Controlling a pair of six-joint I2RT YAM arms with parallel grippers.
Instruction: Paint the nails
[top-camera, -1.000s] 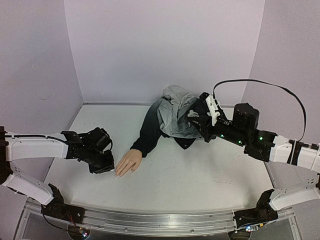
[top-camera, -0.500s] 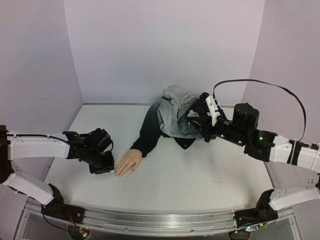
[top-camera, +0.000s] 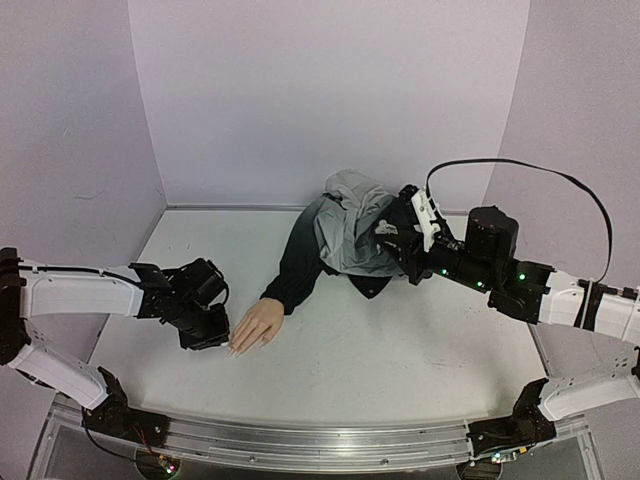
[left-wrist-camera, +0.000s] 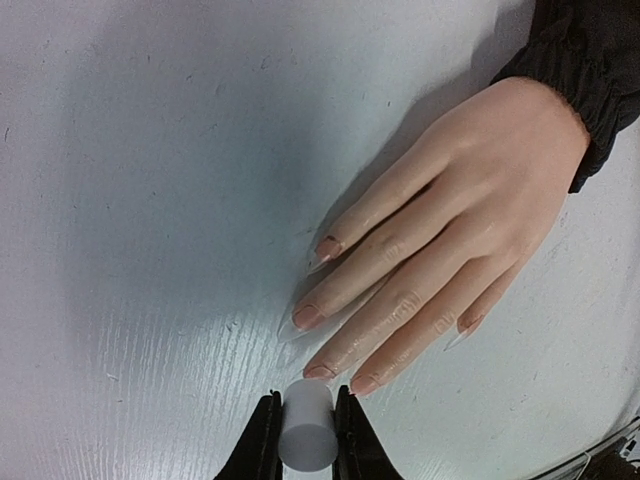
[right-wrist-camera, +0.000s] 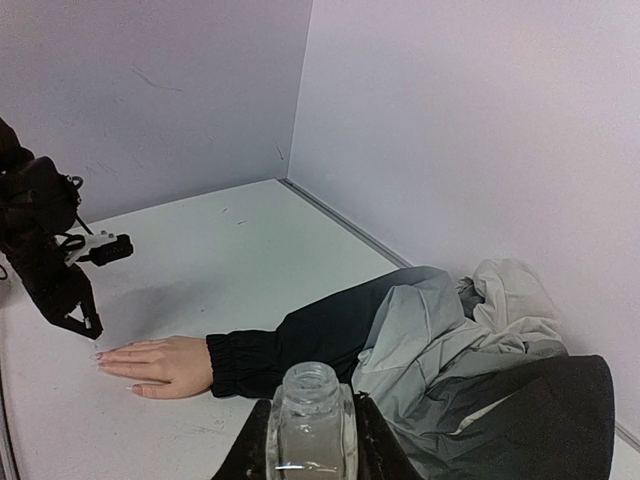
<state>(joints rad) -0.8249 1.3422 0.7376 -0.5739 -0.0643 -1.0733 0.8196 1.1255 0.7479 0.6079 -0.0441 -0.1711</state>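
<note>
A flesh-coloured mannequin hand (top-camera: 257, 324) with a dark sleeve (top-camera: 295, 262) lies palm down on the white table. Its pale nails (left-wrist-camera: 307, 317) point toward my left gripper (left-wrist-camera: 306, 436), which is shut on a white cylindrical cap (left-wrist-camera: 306, 428) just off the fingertips (left-wrist-camera: 321, 372). In the top view the left gripper (top-camera: 205, 333) sits left of the hand. My right gripper (right-wrist-camera: 311, 440) is shut on an open clear glass bottle (right-wrist-camera: 311, 417), held above the jacket; it shows in the top view (top-camera: 392, 236).
A grey and black jacket (top-camera: 352, 234) is bunched at the back of the table (top-camera: 380, 350), joined to the sleeve. Lilac walls enclose the left, back and right. A metal rail (top-camera: 300, 440) runs along the near edge.
My left gripper has crept slightly right and down toward the hand's fingertips. The right arm and the bottle have not moved.
</note>
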